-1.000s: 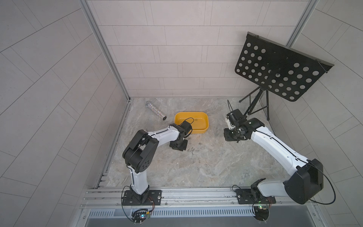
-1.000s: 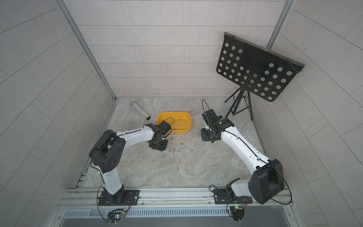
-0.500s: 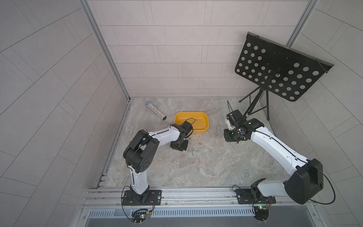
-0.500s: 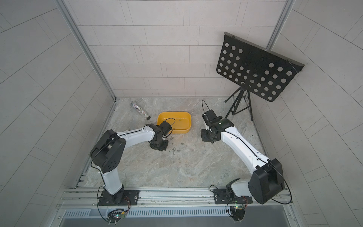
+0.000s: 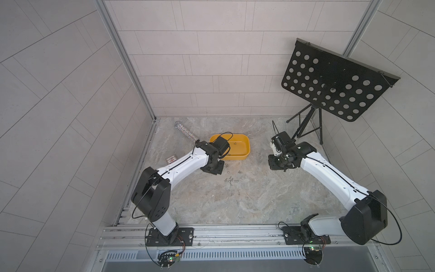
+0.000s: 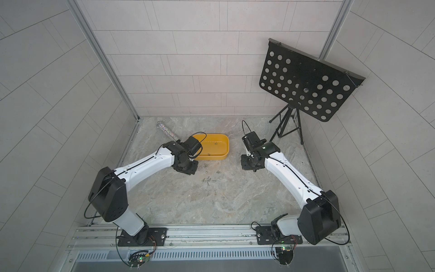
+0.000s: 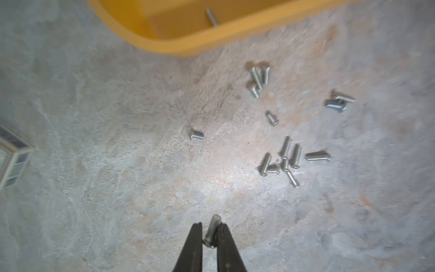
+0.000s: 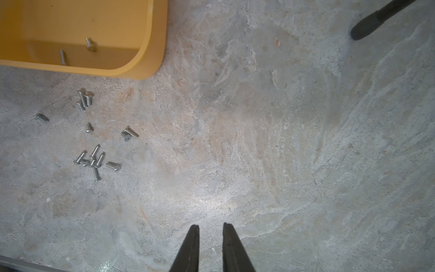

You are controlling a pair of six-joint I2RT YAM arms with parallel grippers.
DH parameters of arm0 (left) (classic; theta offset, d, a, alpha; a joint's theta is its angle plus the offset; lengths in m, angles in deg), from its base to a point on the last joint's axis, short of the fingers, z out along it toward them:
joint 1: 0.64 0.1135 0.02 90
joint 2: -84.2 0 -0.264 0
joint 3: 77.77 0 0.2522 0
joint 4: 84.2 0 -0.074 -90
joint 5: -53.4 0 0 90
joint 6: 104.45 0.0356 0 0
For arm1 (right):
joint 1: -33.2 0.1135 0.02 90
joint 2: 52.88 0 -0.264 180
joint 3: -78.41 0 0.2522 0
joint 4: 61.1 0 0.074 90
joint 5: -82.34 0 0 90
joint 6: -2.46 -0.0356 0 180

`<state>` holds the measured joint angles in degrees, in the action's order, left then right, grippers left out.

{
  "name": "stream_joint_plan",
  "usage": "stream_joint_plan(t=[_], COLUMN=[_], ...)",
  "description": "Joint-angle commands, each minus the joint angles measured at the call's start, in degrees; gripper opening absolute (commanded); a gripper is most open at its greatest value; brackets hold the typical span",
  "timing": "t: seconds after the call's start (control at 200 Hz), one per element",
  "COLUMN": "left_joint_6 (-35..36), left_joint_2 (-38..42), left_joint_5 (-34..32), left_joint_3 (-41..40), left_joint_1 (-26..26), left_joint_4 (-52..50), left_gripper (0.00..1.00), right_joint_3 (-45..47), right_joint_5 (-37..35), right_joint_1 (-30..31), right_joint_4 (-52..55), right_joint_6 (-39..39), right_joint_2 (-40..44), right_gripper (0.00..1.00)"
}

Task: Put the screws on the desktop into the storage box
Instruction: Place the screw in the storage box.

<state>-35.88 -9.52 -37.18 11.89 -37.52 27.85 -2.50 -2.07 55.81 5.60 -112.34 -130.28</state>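
Several small silver screws (image 7: 286,160) lie scattered on the marbled desktop (image 5: 235,205) just in front of the yellow storage box (image 5: 237,156), in both top views (image 6: 208,180) and in the right wrist view (image 8: 94,160). Two screws (image 8: 90,46) lie inside the box (image 8: 150,47). My left gripper (image 7: 210,225) is shut on one screw (image 7: 214,221), pinched between its black fingers, low over the desktop left of the pile (image 5: 211,168). My right gripper (image 8: 210,226) hangs over bare desktop to the right of the box (image 5: 279,163), slightly open with nothing between its fingers.
A glittery silver tube (image 5: 186,131) lies behind the box at the back left. A small printed card (image 5: 171,159) sits just behind the left forearm. A black perforated music stand (image 5: 334,87) rises at the back right, one tripod foot (image 8: 376,18) near the right gripper.
My left gripper has closed on a screw on the desktop. The right arm has not moved.
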Motion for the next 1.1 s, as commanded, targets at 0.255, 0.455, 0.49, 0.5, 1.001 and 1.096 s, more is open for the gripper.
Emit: stream_joint_plan(t=[0.255, 0.455, 0.49, 0.5, 1.001, 1.096], left_joint_6=[3.20, 4.31, 4.49, 4.54, 5.59, 5.69], left_joint_2=[-13.43, -25.25, -27.30, -27.77, -45.88, -46.38], left_joint_5=[-0.20, 1.26, 1.64, 1.79, 4.80, 4.71], left_joint_3=[20.77, 32.59, 34.88, 35.67, 55.50, 55.41], left_joint_1=[0.80, 2.82, 3.31, 3.38, 7.07, 7.26], left_joint_4=[-4.10, -4.44, -4.89, -5.16, -9.48, -9.46], left_gripper=[0.12, 0.11, 0.11, 0.11, 0.12, 0.14], right_joint_3=[-0.11, 0.17, 0.26, 0.20, 0.09, -0.05], right_joint_5=[-0.57, -0.84, -0.84, -0.84, -0.22, -0.14], right_joint_1=[0.28, 0.20, 0.21, 0.23, 0.24, 0.20], right_joint_4=[0.74, 0.78, 0.83, 0.84, 0.27, 0.23], right_joint_6=[0.10, 0.19, 0.19, 0.19, -0.06, -0.06], right_joint_2=[1.47, 1.99, 1.94, 1.96, 0.20, 0.02], right_gripper=[0.24, 0.24, 0.24, 0.24, 0.23, 0.23])
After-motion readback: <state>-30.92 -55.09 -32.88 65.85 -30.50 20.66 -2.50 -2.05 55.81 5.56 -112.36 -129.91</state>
